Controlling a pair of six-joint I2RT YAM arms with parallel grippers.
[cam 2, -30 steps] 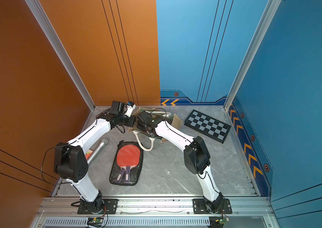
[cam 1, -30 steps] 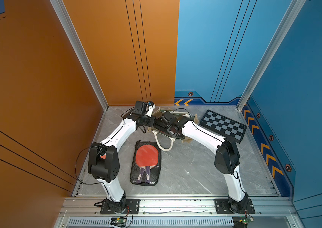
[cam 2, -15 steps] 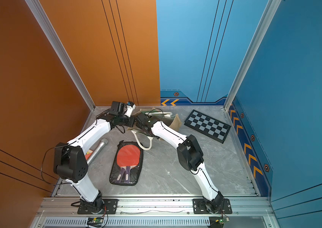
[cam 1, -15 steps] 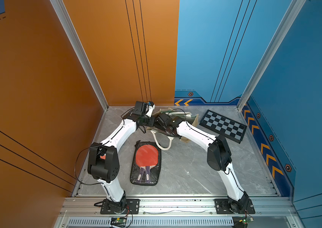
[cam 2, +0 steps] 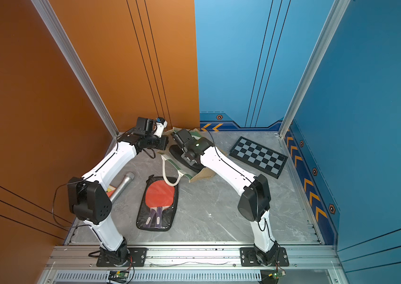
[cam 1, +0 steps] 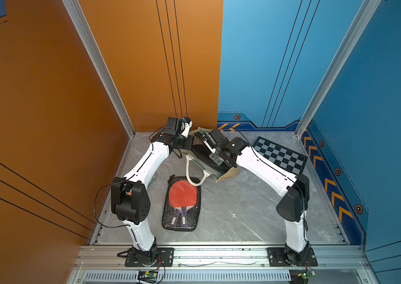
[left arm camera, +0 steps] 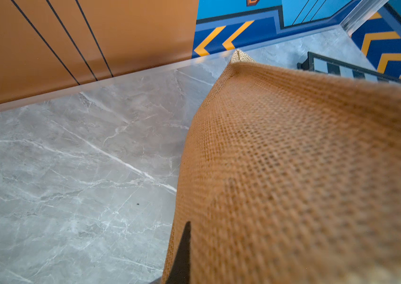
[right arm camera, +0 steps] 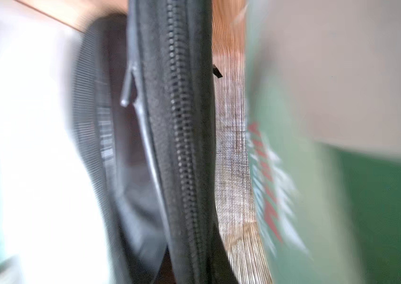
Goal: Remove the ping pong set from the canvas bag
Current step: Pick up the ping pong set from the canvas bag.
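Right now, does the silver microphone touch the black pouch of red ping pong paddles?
Apart. A top view shows grey floor between the silver microphone and the black pouch.

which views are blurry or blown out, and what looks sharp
Right wrist view: zipped black case sharp along its zipper, canvas bag smeared green, a blown-out white patch. Left wrist view: the bag's burlap soft, marble floor crisp. Both top views: sharp, evenly lit.

No legible text anywhere; red-white lettering on canvas bag [right arm camera: 378, 209] green panel (too blurred to read)
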